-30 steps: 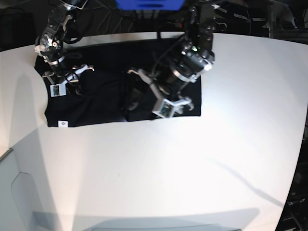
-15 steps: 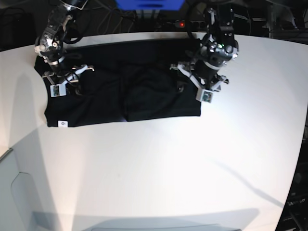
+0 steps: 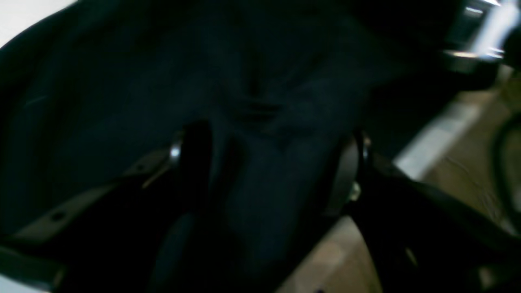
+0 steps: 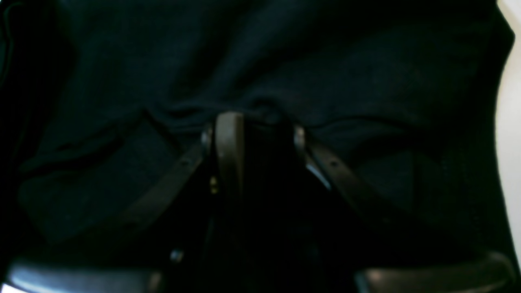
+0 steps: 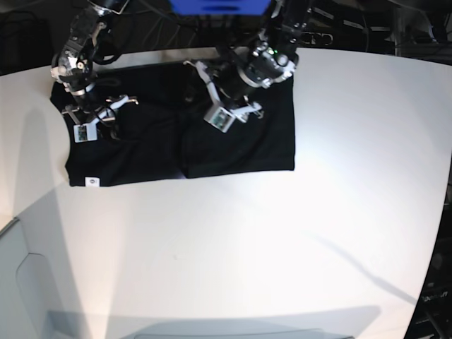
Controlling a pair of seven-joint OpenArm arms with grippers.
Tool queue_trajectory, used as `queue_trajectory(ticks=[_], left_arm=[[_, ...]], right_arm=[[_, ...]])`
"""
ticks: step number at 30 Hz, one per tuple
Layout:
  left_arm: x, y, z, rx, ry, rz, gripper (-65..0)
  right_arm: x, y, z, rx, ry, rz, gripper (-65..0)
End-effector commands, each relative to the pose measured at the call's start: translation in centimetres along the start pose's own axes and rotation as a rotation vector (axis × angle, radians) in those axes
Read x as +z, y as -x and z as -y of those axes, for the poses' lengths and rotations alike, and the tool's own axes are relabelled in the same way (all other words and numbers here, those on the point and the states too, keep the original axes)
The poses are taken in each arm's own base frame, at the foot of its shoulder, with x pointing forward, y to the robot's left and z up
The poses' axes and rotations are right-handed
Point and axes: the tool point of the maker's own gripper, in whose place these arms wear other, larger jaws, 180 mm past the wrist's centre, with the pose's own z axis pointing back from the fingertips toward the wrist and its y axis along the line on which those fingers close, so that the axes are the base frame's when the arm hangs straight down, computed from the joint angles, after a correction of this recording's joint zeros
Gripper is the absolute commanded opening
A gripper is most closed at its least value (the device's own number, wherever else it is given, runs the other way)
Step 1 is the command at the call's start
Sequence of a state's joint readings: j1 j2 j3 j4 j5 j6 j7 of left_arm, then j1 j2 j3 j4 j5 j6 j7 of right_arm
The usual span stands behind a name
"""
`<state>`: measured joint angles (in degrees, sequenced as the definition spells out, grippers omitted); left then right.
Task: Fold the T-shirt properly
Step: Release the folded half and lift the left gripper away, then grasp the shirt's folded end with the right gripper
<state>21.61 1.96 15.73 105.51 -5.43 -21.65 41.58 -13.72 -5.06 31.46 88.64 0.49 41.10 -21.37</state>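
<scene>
A black T-shirt point(image 5: 240, 152) lies spread across the far part of a white surface point(image 5: 233, 247), plain dark cloth uppermost, its folds soft and uneven. The shirt's near edge dips and rises, and a small white label point(image 5: 92, 182) with a dark mark shows at the near corner on the right arm's side. In the right wrist view, creases run across the fabric, with one raised fold beneath the fingertips.

Two robot arms reach in from the far side, hiding parts of the shirt from the base view. The left tool point(image 3: 268, 171) stands with its fingers apart over rumpled cloth near the far edge of the surface, beyond which a brownish floor point(image 3: 468, 175) and a dark cable point(image 3: 500, 162) appear, both blurred. The right tool point(image 4: 256, 134) has its fingers slightly apart, low at the cloth; whether fabric is caught between them cannot be told. A pale object point(image 5: 21, 282) with a rounded outline sits at the surface's near corner.
</scene>
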Motion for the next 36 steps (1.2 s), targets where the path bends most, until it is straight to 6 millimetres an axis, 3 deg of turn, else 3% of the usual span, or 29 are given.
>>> queue_trajectory(ticks=[1,6,10,12,16,21,26,31,36], left_arm=[[0.2,-1.5,1.0,-0.006,0.027,0.055,-27.1],[1.3,-1.7,2.2,-0.056,0.103,0.070,-27.1],[2.4,-1.6,0.8,-0.028,0.121,0.077,-27.1],[3.4,-1.7,-0.8,-0.013,0.106,0.085,-27.1],[6.4,-1.9,-6.2,0.081,0.026,0.123,-27.1],[11.3,-1.8,-13.3,0.207,-0.130,0.188,-27.0],[14.9,-0.9,-18.9,0.282,-0.301,0.228,-27.0],[16.2,0.2,-21.3,0.323,-0.371,0.228,-27.0],[16.3,1.2,-21.9,0.350,-0.386,0.214,-27.0]], right_arm=[[0.4,2.8,0.8,0.025,0.038,-0.135,-47.9],[0.5,2.3,1.0,0.033,0.044,-0.125,-47.9],[0.8,1.0,1.0,0.053,0.055,-0.094,-47.9],[1.0,0.2,1.1,0.068,0.063,-0.077,-47.9],[2.0,-1.6,1.9,0.094,0.098,-0.034,-47.3],[3.7,-4.3,3.8,0.060,0.197,0.051,-39.8],[4.9,-5.9,6.1,0.051,0.272,0.098,-35.5],[6.0,-6.6,8.9,0.009,0.354,0.127,-35.2],[5.3,-4.9,9.9,-0.020,0.350,0.087,-35.2]])
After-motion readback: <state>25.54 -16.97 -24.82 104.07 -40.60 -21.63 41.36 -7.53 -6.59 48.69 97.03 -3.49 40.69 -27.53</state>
